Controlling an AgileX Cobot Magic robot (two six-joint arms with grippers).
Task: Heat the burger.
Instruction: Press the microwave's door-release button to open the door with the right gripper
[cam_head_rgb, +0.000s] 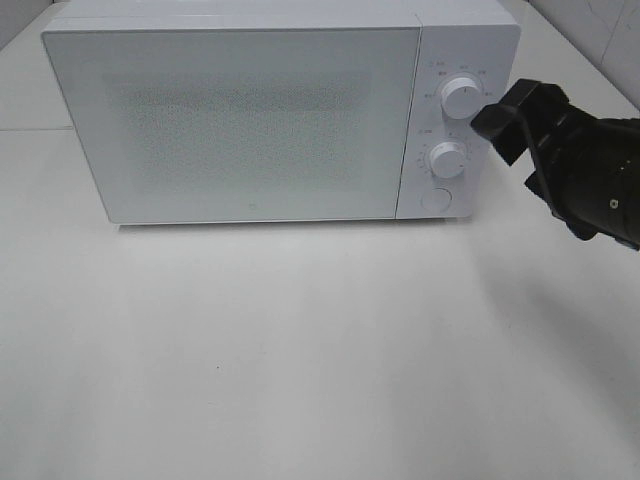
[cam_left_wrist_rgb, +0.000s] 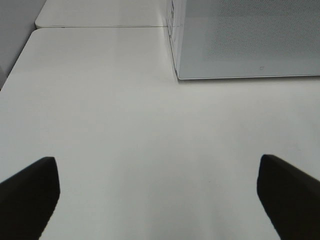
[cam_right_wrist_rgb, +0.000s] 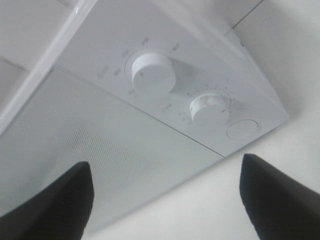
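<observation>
The right gripper (cam_head_rgb: 505, 122), open and empty, should be centred squarely on the upper knob (cam_head_rgb: 459, 97) of the microwave (cam_head_rgb: 250, 120) before being closed; the left gripper (cam_left_wrist_rgb: 157, 200) is spread wide, empty

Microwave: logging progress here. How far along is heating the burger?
Done so far: the microwave door is shut; no burger shows, perhaps inside. In hand: the open right gripper hovers near the upper knob, not touching. To do: turn it, likely the lower knob too. The left gripper is open.
</observation>
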